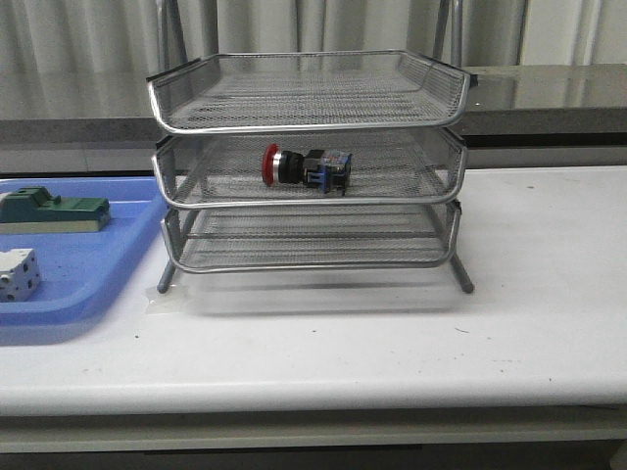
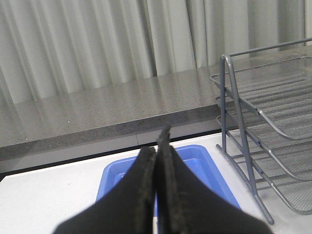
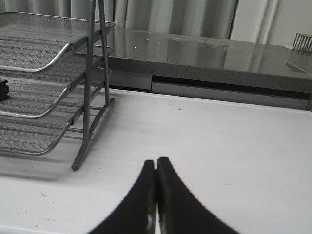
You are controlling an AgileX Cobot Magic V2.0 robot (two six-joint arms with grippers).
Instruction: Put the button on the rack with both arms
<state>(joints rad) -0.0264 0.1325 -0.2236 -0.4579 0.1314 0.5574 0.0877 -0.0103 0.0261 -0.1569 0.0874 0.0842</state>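
You are looking at the button (image 1: 305,167) lying on its side in the middle tray of the rack (image 1: 309,125), red head pointing toward the blue tray (image 1: 93,264). That tray is sitting just beside the rack on the table (image 1: 529,313), holding a green and cream block (image 1: 54,210) and a white cube (image 1: 18,272). Your left gripper (image 2: 157,146) is held level short of the blue tray, fingers pressed together, gripping nothing. Your right gripper (image 3: 156,168) is hovering over bare table, likewise closed and empty.
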